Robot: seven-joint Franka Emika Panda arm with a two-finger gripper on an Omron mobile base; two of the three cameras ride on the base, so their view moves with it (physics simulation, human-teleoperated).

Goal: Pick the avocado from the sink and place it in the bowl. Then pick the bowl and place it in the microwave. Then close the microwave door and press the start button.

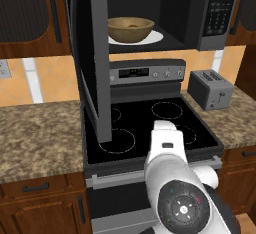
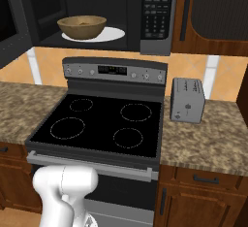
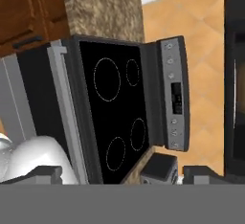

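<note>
The microwave (image 1: 165,8) hangs over the stove. Its door (image 1: 92,63) is swung wide open to the left, and the door's edge (image 2: 9,24) also sits at the left border of the right base view. Inside, the tan bowl (image 1: 131,29) (image 2: 82,27) rests on the white turntable plate (image 1: 155,38). A small olive lump in the bowl looks like the avocado (image 1: 133,25). The button panel (image 1: 220,8) (image 2: 156,12) is on the microwave's right. My gripper (image 3: 124,174) is open and empty, low in front of the stove, well below the microwave. The sink is out of view.
A black stove (image 1: 150,128) (image 2: 104,121) (image 3: 119,108) with a silver control strip (image 2: 114,70) lies under the microwave. A grey toaster (image 1: 211,89) (image 2: 188,100) stands on the granite counter (image 2: 208,138) to the right. Wooden cabinets flank the microwave.
</note>
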